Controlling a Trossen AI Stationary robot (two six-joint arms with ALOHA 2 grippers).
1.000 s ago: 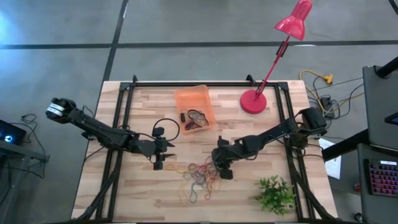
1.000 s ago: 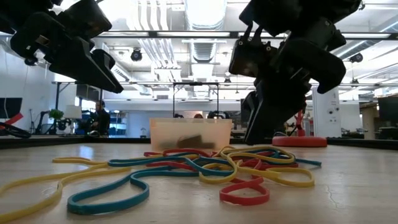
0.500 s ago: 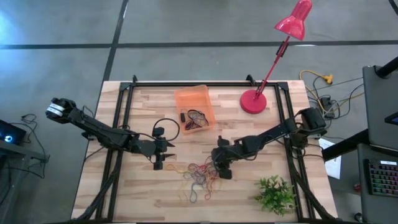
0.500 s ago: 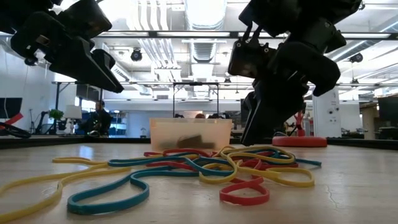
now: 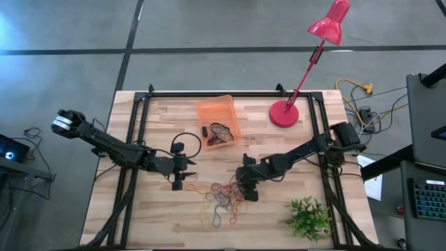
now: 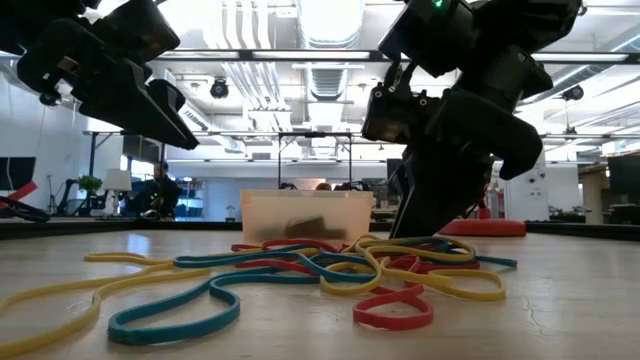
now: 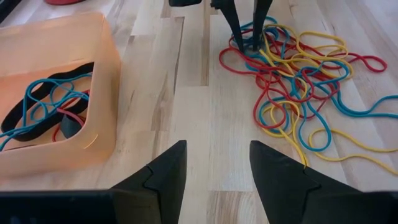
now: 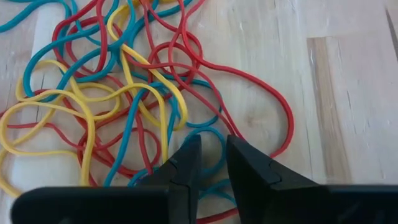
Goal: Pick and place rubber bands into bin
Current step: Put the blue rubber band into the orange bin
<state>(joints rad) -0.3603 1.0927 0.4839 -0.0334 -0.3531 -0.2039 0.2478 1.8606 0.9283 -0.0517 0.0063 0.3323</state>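
The rubber bands (image 5: 224,197) lie in a tangled pile of red, yellow and blue loops (image 7: 292,81) on the wooden table. Several more lie inside the orange bin (image 5: 209,109), which stands toward the far edge and shows in the left wrist view (image 7: 107,74). My right gripper (image 5: 248,193) stands at the pile's right side, fingers narrowly open and pointing down into the bands (image 8: 212,144). My left gripper (image 5: 182,176) hovers open to the left of the pile, above bare wood (image 7: 217,155), touching nothing. My right gripper comes from above, slanting from the table's right, and its fingertips (image 7: 240,42) stand among the strands at the pile's right edge. A blue loop (image 8: 208,132) and red strands lie between and around the tips. The bands lie flat on the table.
A red lamp base (image 5: 283,113) stands right of the bin, its arm reaching up and away. A green plant (image 5: 308,217) sits at the near right corner. A thick black cable loop (image 5: 187,143) lies near my left gripper. Black frame rails (image 5: 136,132) border the table.
My right gripper has shifted slightly toward the table's left and down into the pile of rubber bands. The bands have kept their place.
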